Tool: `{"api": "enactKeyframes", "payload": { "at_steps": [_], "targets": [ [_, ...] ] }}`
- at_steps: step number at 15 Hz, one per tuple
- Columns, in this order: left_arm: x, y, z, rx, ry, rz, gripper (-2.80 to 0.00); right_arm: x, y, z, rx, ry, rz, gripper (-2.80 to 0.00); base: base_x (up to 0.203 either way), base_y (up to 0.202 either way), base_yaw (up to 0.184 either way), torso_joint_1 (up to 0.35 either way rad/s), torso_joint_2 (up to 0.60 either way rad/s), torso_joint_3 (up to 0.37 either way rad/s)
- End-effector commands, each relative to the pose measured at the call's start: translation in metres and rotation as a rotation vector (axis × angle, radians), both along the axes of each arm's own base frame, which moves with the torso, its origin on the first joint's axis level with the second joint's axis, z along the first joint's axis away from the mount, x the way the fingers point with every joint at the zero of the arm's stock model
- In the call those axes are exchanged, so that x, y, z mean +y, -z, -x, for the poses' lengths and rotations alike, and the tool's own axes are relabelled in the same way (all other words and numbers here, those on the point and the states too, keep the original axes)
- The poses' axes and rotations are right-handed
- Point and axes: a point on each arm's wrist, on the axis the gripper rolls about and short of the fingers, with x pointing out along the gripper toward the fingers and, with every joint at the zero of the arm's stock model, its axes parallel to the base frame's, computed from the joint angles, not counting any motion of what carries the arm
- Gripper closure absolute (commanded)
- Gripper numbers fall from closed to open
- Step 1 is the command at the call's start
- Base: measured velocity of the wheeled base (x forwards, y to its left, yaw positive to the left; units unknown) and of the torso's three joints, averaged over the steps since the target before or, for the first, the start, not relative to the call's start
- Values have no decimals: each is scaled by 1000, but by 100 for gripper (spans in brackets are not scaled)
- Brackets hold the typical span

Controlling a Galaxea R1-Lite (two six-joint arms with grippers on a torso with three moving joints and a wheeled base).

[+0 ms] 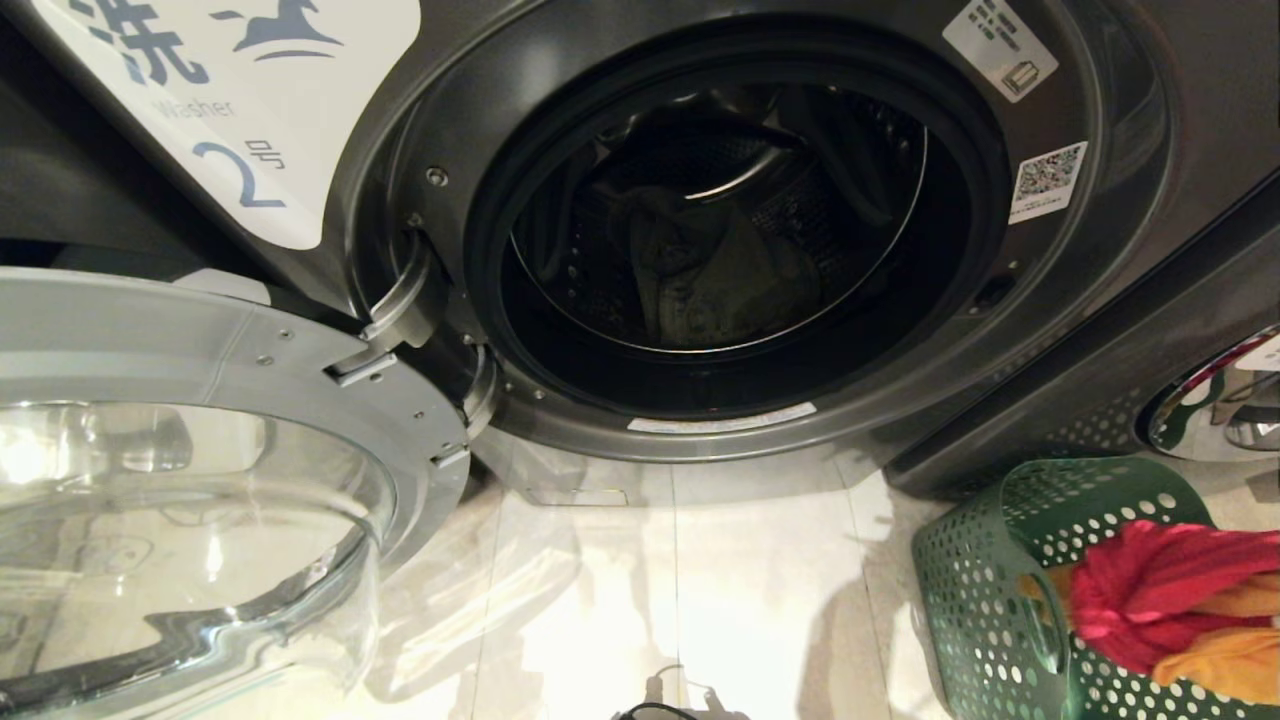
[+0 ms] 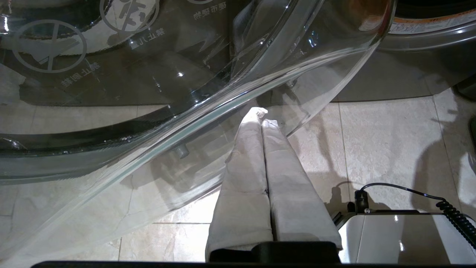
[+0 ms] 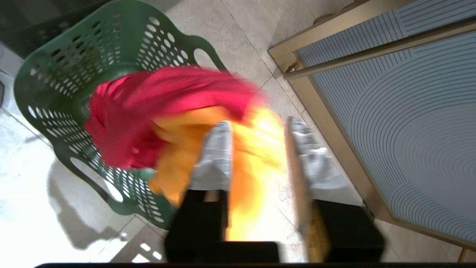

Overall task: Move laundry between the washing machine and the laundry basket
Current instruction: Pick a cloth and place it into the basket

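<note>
The right gripper is hanging over the green basket with its fingers apart, and the red cloth and yellow cloth are falling into it, let go. A good drop needs both cloths falling inside, not over the edge. The left gripper is pressed shut near the glass door. The washing machine is standing open, a grey-green cloth inside. There is bare floor between machine and basket.

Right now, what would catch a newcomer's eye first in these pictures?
The washing machine marked 2 fills the head view, its glass door swung open at lower left and a grey-green garment lying in the dark drum. At lower right, a red garment and a yellow-orange garment fall into the green laundry basket. In the right wrist view, the right gripper hangs above them, jaws parted.
</note>
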Motion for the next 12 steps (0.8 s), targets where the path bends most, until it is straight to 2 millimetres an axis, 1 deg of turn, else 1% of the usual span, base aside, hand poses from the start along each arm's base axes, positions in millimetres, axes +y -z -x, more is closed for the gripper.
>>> {"api": "enactKeyframes", "payload": {
  "at_steps": [1,4,6,7,9,10,12],
  "targets": [
    [0,0,0,0,0,0,0,-2,3,-3,19,1,-10,-280,0,0,0,0,0,0],
    [0,0,0,1,0,0,0,-3,3,-5,23,0,-12,-280,0,0,0,0,0,0],
    [0,0,0,1,0,0,0,0,0,-3,3,-33,-15,-280,0,0,0,0,0,0],
    [0,0,0,0,0,0,0,4,-2,0,-20,-86,-18,-280,0,0,0,0,0,0],
    [0,0,0,1,0,0,0,18,-4,7,-37,-258,-3,-280,0,0,0,0,0,0],
    [0,0,0,1,0,0,0,25,-1,9,-27,-330,9,0,0,0,0,0,0,0],
    [0,0,0,0,0,0,0,42,2,12,-28,-491,27,0,0,0,0,0,0,0]
  ]
}}
